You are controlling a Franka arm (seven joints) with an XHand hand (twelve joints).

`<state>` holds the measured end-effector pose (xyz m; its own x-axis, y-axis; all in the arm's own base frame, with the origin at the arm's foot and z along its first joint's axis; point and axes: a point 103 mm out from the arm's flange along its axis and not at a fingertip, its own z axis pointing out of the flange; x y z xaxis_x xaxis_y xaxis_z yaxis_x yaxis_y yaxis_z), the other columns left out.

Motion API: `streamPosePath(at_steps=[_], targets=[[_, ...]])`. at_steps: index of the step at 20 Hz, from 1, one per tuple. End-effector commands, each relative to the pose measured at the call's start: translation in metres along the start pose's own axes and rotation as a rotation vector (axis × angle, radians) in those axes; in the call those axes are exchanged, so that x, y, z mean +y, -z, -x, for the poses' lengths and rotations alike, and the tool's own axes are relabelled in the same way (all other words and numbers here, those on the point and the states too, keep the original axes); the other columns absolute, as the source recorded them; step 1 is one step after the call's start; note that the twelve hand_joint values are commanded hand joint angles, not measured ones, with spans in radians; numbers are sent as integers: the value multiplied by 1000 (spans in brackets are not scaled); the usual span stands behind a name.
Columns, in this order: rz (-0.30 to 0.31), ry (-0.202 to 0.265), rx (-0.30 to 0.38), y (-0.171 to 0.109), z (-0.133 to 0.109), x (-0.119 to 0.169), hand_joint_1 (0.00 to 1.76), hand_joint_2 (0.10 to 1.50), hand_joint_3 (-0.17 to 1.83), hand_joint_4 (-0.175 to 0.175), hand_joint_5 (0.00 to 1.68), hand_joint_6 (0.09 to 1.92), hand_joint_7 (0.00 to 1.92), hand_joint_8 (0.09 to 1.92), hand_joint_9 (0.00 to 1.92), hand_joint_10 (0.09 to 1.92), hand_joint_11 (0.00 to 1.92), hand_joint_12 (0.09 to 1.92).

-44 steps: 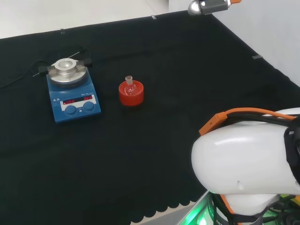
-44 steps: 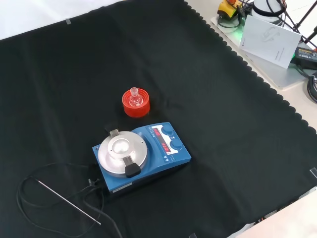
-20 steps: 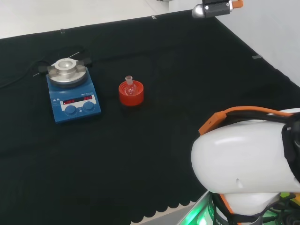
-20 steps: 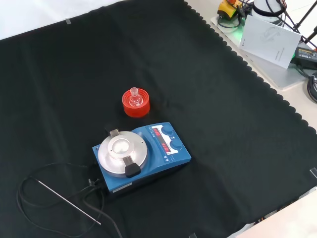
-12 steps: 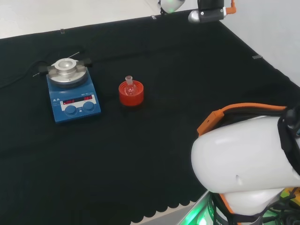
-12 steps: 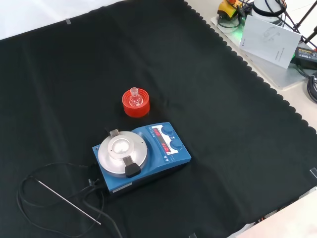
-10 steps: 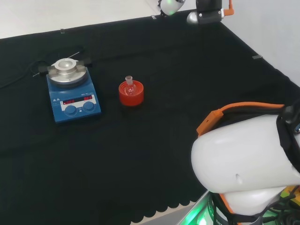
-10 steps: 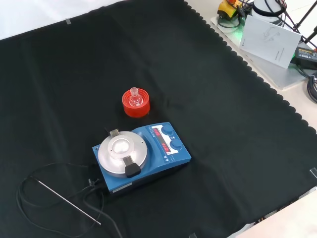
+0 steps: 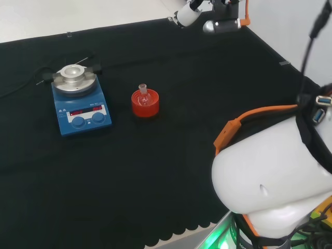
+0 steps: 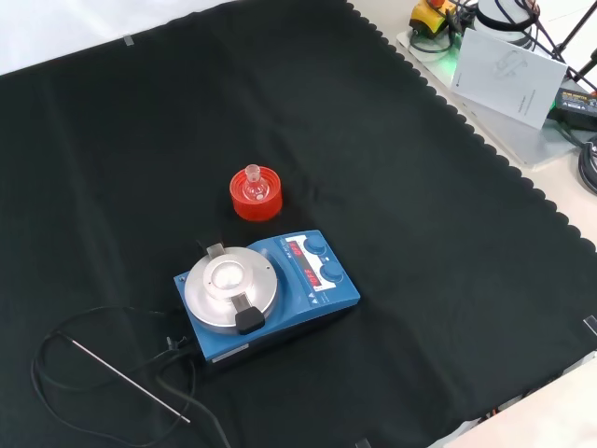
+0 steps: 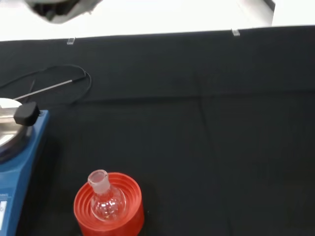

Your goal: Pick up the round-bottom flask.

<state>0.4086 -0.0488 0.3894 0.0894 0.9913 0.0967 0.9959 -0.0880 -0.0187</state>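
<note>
Nearest in the front view sat a blue hotplate stirrer, just beyond it the clear round-bottom flask stood upright in its red ribbed stand mid-desk; the hand's finger posture could not be told.

One round-bottom flask, clear glass. One red ribbed stand. One blue hotplate stirrer, with one thin metal probe on one black cable.

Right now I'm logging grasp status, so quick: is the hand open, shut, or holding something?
Hand: fingers cannot be told; it is at the head view's top edge, far from the round-bottom flask, which sits untouched on its red stand.
</note>
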Motion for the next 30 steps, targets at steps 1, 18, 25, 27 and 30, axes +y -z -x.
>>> streamPosePath(at_steps=[1,18,25,27,30], targets=[[-18,-11,35,-20,24,44,857,557,1083,-62,640,87,479,655,535,651,121,1357],[-56,12,80,-71,35,90,869,553,1083,-63,655,94,491,658,548,648,130,1356],[-88,23,153,-108,34,105,911,527,1082,-62,648,95,495,658,556,645,144,1354],[-91,31,159,-110,36,105,923,503,1100,-61,628,88,493,656,558,642,153,1352],[-148,61,60,-119,41,109,947,466,1128,-59,608,87,491,656,561,639,169,1350]])
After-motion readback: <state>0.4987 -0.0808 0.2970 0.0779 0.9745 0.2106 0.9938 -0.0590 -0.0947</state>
